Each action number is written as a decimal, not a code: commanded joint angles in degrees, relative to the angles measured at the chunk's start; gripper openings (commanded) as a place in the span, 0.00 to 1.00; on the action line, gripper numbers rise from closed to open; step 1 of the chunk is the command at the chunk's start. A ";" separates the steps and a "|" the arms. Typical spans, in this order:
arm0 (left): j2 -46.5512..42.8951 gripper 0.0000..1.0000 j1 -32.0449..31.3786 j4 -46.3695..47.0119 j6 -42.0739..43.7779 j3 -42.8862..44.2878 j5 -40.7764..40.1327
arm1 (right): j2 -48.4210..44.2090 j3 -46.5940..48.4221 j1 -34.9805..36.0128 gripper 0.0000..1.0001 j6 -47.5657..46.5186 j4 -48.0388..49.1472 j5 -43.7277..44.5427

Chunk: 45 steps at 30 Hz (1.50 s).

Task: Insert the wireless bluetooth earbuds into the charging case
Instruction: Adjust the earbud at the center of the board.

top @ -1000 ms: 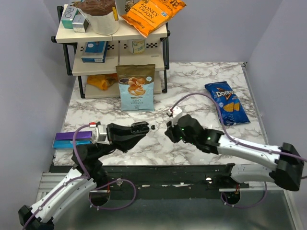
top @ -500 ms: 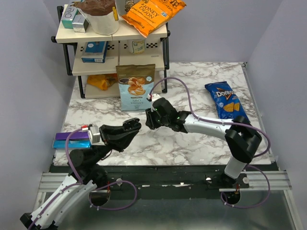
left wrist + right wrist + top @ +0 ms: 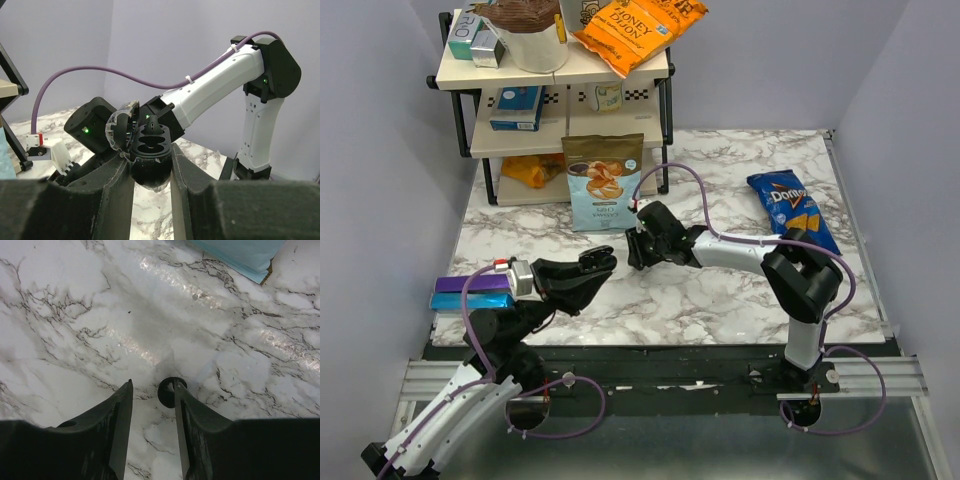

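moved since a sec ago: left gripper [image 3: 604, 263] drifted back a touch, right gripper [image 3: 636, 252] swung in to mid-counter [image 3: 720, 300] | left: clamped on the open charging case [image 3: 150, 140], held up off the marble | right: fingers apart, low over the marble, one earbud [image 3: 166, 391] lying mid-counter, not touched yet

In the right wrist view an earbud [image 3: 166, 390] shows only as a dark round edge, its right side hidden behind a finger of the right gripper [image 3: 152, 385]. The teal bag [image 3: 240, 252] is cut off at the far edge. From above the bud is probably under that gripper, too small to tell. The left gripper [image 3: 151, 159] hides the lower half of the charging case [image 3: 149, 142].
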 commanded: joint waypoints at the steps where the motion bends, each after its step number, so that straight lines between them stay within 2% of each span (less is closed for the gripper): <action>1: 0.52 0.00 -0.33 0.25 -0.10 0.13 0.19 | 1.18 0.79 -0.39 0.47 -1.35 -1.55 -1.17; 13: 2.20 0.00 -0.33 1.83 -0.81 -0.13 1.33 | 0.65 -1.41 -1.09 0.48 -3.37 -2.79 -0.73; 19: 1.67 0.00 -0.33 2.09 -0.98 -0.48 1.15 | -2.95 -3.87 -1.00 0.50 -3.73 2.74 -4.41; 28: 1.14 0.00 -0.33 1.57 -1.07 -0.57 0.89 | -2.96 -2.20 -0.04 0.52 -2.76 3.45 -4.42; 45: 1.49 0.00 -0.33 1.57 -1.42 -0.48 1.15 | 2.40 1.14 0.05 0.52 -1.53 2.22 -6.62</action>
